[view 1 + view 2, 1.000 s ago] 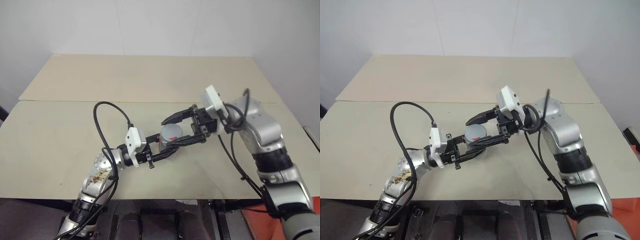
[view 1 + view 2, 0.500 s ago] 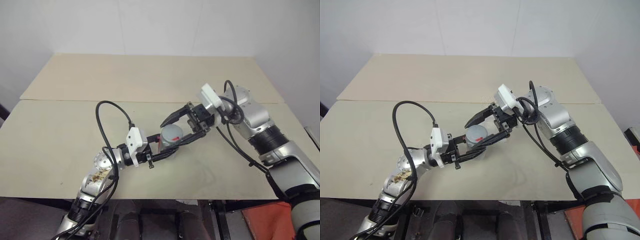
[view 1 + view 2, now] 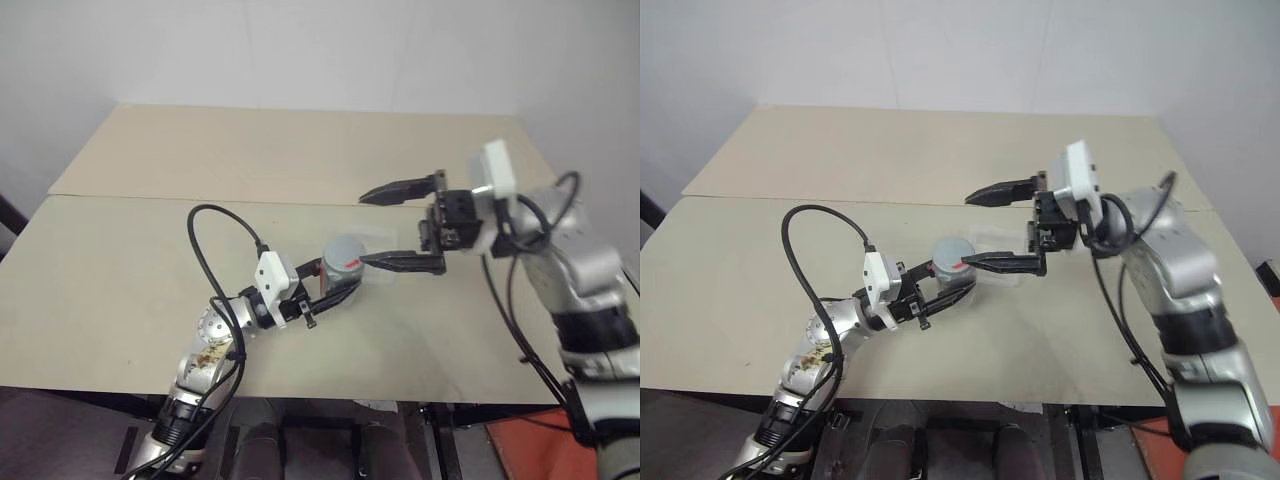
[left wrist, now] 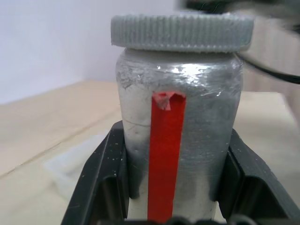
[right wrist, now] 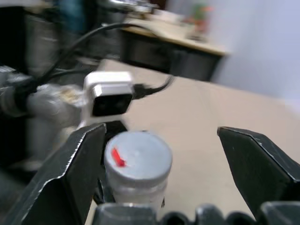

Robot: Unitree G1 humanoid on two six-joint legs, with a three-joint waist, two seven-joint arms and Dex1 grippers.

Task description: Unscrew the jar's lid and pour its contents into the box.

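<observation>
- Since 1 s ago: right gripper (image 3: 398, 225) has let go of the lid (image 3: 343, 252) and pulled back toward robot's right and up; its fingers, then pinched round the lid, now spread wide, one above, one level w/ the jar top.
- Left gripper (image 3: 945, 287) unchanged: fingers (image 4: 105, 176) clamped on both sides of the jar (image 4: 176, 140).
- Jar sits near table (image 3: 120, 270) centre, well in from every edge; open tabletop all round, esp. the far half.
- Box (image 3: 992, 247), clear plastic, lies just behind jar, hard to make out.
- Jar's long axis close to upright, lid on top, red stripe (image 4: 165, 157) running vertically, facing left wrist cam.
- Contents not visible.
</observation>
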